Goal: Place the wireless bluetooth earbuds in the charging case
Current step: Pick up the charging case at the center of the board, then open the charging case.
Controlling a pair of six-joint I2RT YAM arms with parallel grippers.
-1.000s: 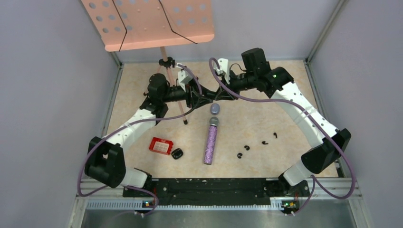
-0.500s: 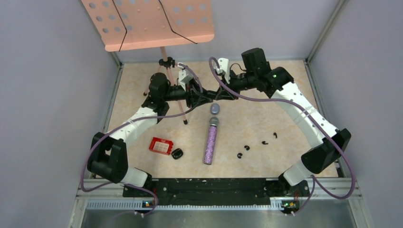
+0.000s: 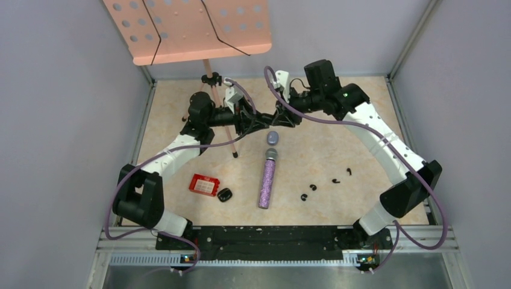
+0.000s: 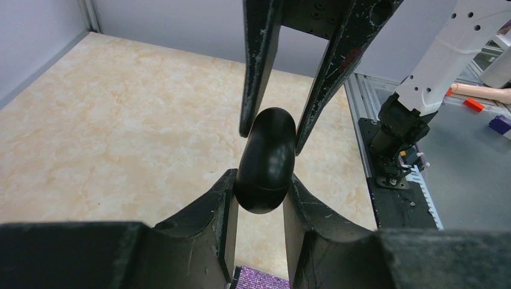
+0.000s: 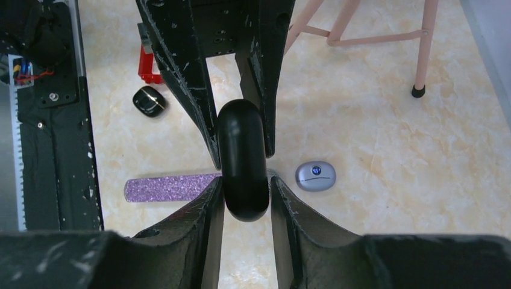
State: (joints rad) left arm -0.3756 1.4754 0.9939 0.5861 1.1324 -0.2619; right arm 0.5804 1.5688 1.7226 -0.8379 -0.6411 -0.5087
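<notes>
A black oval charging case (image 4: 268, 158) hangs in mid-air above the table's far middle, between both grippers. My left gripper (image 4: 260, 177) is shut on its lower end, both pads pressed against it. My right gripper (image 5: 246, 180) straddles the other end of the black case (image 5: 242, 159), its jaws slightly apart with a thin gap beside the case. In the top view the two grippers meet nose to nose, left gripper (image 3: 259, 122) and right gripper (image 3: 280, 118). Several black earbuds (image 3: 313, 187) lie loose on the table at the right.
A grey-purple case (image 3: 273, 137) lies closed just below the grippers. A glittery purple microphone (image 3: 267, 179), another small black case (image 3: 225, 194) and a red box (image 3: 203, 185) lie nearer the front. A pink music stand (image 3: 187, 27) with tripod legs (image 3: 232, 144) stands at the back left.
My left gripper has closed onto the black case. My right gripper's jaws have eased apart. Both arms stayed almost in place.
</notes>
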